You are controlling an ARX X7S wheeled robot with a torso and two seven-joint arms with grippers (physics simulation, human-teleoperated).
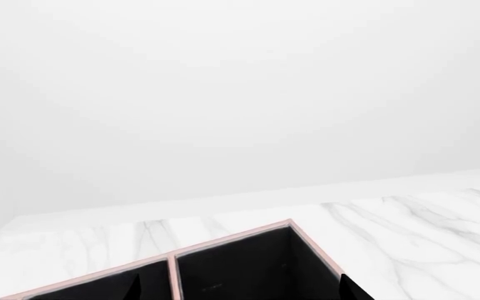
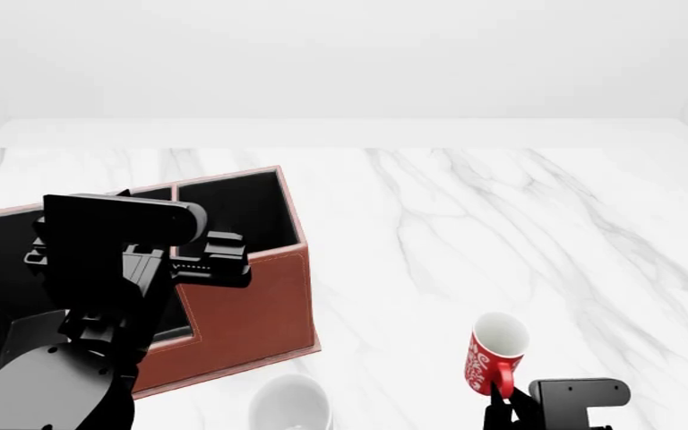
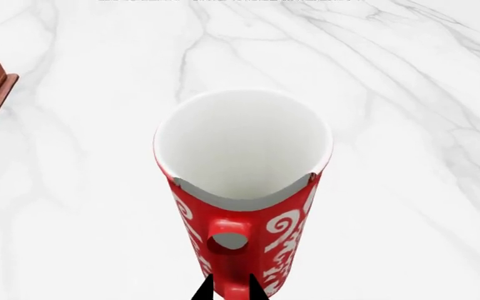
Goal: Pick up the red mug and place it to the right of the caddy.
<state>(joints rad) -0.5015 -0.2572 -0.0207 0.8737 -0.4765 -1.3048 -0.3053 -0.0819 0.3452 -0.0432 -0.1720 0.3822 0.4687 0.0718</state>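
Head view puts the red mug [image 2: 494, 352] near the front edge of the desk [image 2: 536, 224], right of the caddy [image 2: 243, 309] but well apart from it. The right hand [image 2: 502, 405] pinches its handle, so it seems grasped, not yet released. Right wrist view alone shows fingertips [image 3: 257, 289] closed on the handle. The left hand [image 2: 219, 260] hovers over the caddy, apparently empty with fingers spread.

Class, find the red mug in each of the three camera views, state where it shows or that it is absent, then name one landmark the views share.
Head view: the red mug stands low and right of centre, right of the caddy.
Right wrist view: it fills the centre, seen from above, handle nearest the camera.
Left wrist view: not in it; only the caddy's black compartments show.
Shared landmark: the white marble table.
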